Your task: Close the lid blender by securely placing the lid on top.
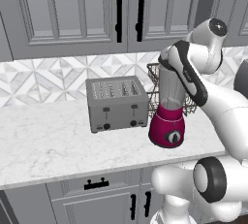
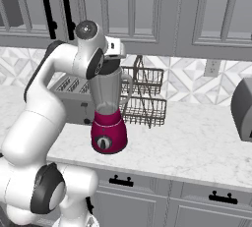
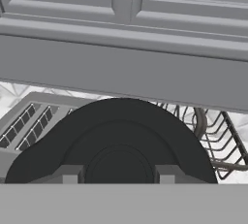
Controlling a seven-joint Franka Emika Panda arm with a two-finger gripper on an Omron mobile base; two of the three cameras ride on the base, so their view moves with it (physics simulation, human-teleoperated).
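On the marble desk [image 1: 48, 140], the blender [image 1: 167, 121] stands upright beside the toaster [image 1: 116, 104], in front of a wire rack [image 2: 145, 98]. Directly above the jar rim, the end effector [image 3: 118, 177] is clamped on the black lid [image 3: 116, 136], held at the jar's top beneath the upper cabinets [image 3: 126, 34].
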